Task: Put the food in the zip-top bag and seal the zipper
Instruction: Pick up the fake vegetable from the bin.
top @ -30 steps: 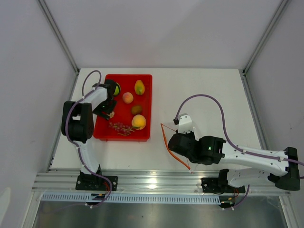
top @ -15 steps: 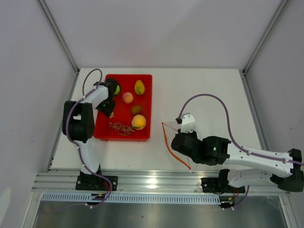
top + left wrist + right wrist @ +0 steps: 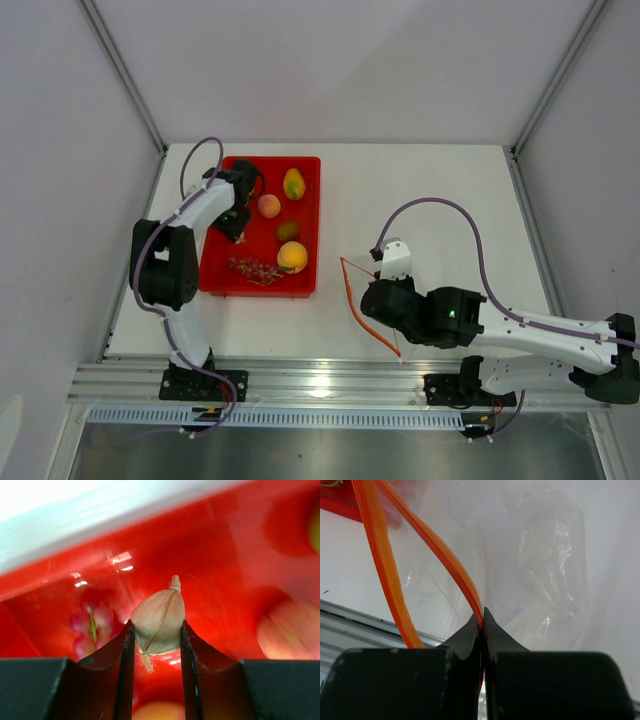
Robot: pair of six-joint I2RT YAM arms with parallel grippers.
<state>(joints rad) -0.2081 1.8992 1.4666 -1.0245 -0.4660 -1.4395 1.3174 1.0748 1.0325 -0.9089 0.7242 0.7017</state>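
Note:
My left gripper (image 3: 237, 221) is over the left side of the red tray (image 3: 308, 170), shut on the pale garlic-like bulb (image 3: 159, 619), which it holds just above the tray floor. A pink peach (image 3: 268, 206), yellow-green mango (image 3: 293, 184), brown kiwi (image 3: 288, 231), orange (image 3: 292, 257) and dark red grape bunch (image 3: 255, 268) lie in the tray. The green apple is hidden under the left arm. My right gripper (image 3: 366, 300) is shut on the orange-red zipper (image 3: 455, 565) of the clear zip-top bag (image 3: 545, 580), holding its mouth open right of the tray.
The white table (image 3: 440, 200) ends at a metal rail (image 3: 320, 380) at the near edge. White walls with metal posts stand on the left, right and far sides. The right arm's purple cable (image 3: 440, 205) loops over the table.
My left gripper has closed on the bulb and lifted it slightly, now covering the green apple. The right arm shifted slightly right with the bag, then held still.

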